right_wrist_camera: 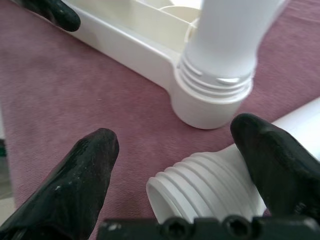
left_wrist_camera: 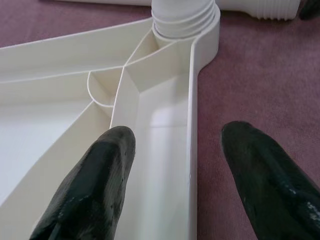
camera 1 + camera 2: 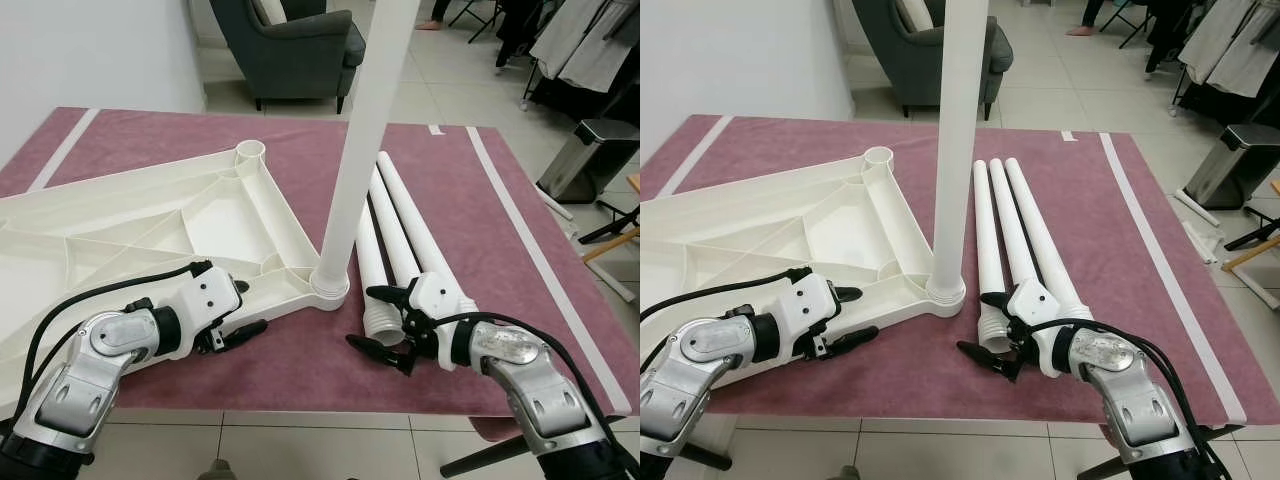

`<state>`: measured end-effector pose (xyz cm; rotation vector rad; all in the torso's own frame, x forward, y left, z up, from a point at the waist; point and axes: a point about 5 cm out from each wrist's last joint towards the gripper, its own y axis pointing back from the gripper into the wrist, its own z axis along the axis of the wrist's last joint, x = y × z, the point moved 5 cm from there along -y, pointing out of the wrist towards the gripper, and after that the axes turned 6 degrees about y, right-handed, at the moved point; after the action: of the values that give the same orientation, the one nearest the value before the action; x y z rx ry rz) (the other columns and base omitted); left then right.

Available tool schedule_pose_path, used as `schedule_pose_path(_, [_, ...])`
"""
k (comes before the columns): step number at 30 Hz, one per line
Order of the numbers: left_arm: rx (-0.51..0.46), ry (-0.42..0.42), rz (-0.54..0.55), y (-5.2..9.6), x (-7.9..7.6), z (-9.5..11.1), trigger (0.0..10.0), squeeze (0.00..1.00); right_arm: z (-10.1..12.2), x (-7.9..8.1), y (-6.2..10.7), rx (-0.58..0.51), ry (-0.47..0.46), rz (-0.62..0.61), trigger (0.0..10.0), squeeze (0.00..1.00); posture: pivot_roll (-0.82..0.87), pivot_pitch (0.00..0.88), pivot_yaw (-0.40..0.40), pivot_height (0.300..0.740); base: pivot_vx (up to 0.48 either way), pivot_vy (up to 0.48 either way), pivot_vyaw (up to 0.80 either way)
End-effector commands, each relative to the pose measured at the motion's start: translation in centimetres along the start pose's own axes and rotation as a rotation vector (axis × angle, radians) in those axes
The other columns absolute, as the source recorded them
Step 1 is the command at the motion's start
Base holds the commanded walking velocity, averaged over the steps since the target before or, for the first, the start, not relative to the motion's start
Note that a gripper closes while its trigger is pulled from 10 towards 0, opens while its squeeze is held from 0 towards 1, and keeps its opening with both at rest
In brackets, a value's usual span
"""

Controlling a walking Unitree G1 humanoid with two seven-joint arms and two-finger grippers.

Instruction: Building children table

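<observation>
Here, ribbed white plastic leg [image 1: 200,185] between right gripper [image 3: 382,325] spread fingers, left gripper [image 3: 235,312] fingers open.

One white tabletop [image 3: 150,230] is lying upside down on one mauve rug [image 3: 470,200]. Four white legs are showing: one standing leg [image 3: 362,130], three loose legs [image 3: 405,240] lying alongside. One armchair [image 3: 290,45] is sitting behind.

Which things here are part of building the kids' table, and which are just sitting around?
Part of the job:
- upturned white tabletop
- leg standing in its corner socket
- three loose legs on the rug
- left end effector, open astride the tabletop rim
- right end effector, open around a loose leg's threaded end

Just lying about:
- grey armchair
- pedal bin
- hanging clothes
</observation>
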<state>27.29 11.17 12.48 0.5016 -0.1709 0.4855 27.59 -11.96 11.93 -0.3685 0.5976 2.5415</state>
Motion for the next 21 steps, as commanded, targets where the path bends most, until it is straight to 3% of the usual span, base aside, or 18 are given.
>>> schedule_pose_path(1, [0.02, -0.011, -0.018, 0.3, 0.0, -0.4, 10.0, 0.0, -0.5, 1.3, -0.2, 0.019, -0.003, 0.06, 10.0, 0.0, 0.11, 0.067, -0.011, 0.74, 0.0, 0.0, 0.0])
schedule_pose_path(5, [0.058, -0.032, -0.074, 0.9, 0.0, -0.8, 10.0, 0.0, 0.1, 2.4, -0.7, -0.012, -0.002, 0.127, 10.0, 0.0, 0.11, 0.067, -0.009, 0.74, 0.0, 0.0, 0.0])
schedule_pose_path(12, [0.124, -0.043, -0.093, 0.1, 0.2, -2.1, 9.7, 0.0, 1.2, 2.6, -1.4, -0.047, 0.028, 0.157, 10.0, 0.0, 0.11, 0.075, -0.003, 0.74, 0.0, 0.0, 0.0])
schedule_pose_path(13, [0.129, -0.041, -0.091, -0.1, 0.3, -2.2, 8.0, 0.0, 1.6, 2.4, -1.3, -0.058, 0.034, 0.155, 10.0, 0.0, 0.11, 0.077, -0.003, 0.74, 0.0, 0.0, 0.0])
schedule_pose_path(15, [0.132, -0.04, -0.091, -0.2, 0.4, -2.3, 8.0, 0.0, 1.9, 2.3, -1.3, -0.066, 0.037, 0.153, 10.0, 0.0, 0.11, 0.078, -0.003, 0.74, 0.0, 0.0, 0.0])
schedule_pose_path(16, [0.134, -0.034, -0.089, -0.4, 0.4, -2.3, 7.4, 0.0, 2.1, 2.1, -1.1, -0.072, 0.039, 0.15, 10.0, 0.0, 0.11, 0.08, -0.003, 0.74, 0.0, 0.0, 0.0])
schedule_pose_path(17, [0.137, -0.029, -0.089, -0.6, 0.5, -2.5, 5.6, 0.0, 2.3, 1.8, -0.9, -0.075, 0.044, 0.146, 10.0, 0.0, 0.11, 0.081, -0.002, 0.74, 0.0, 0.0, 0.0])
schedule_pose_path(18, [0.137, -0.029, -0.089, -0.6, 0.5, -2.5, 5.6, 0.0, 2.3, 1.8, -0.9, -0.075, 0.044, 0.146, 10.0, 0.0, 0.11, 0.081, -0.002, 0.74, 0.0, 0.0, 0.0])
schedule_pose_path(19, [0.139, -0.024, -0.086, -0.7, 0.6, -2.6, 4.9, 0.0, 2.4, 1.7, -0.7, -0.075, 0.048, 0.143, 10.0, 0.0, 0.11, 0.081, -0.002, 0.74, 0.0, 0.0, 0.0])
schedule_pose_path(21, [0.139, -0.024, -0.086, -0.7, 0.6, -2.6, 4.9, 0.0, 2.4, 1.7, -0.7, -0.075, 0.048, 0.143, 10.0, 0.0, 0.11, 0.081, -0.002, 0.74, 0.0, 0.0, 0.0])
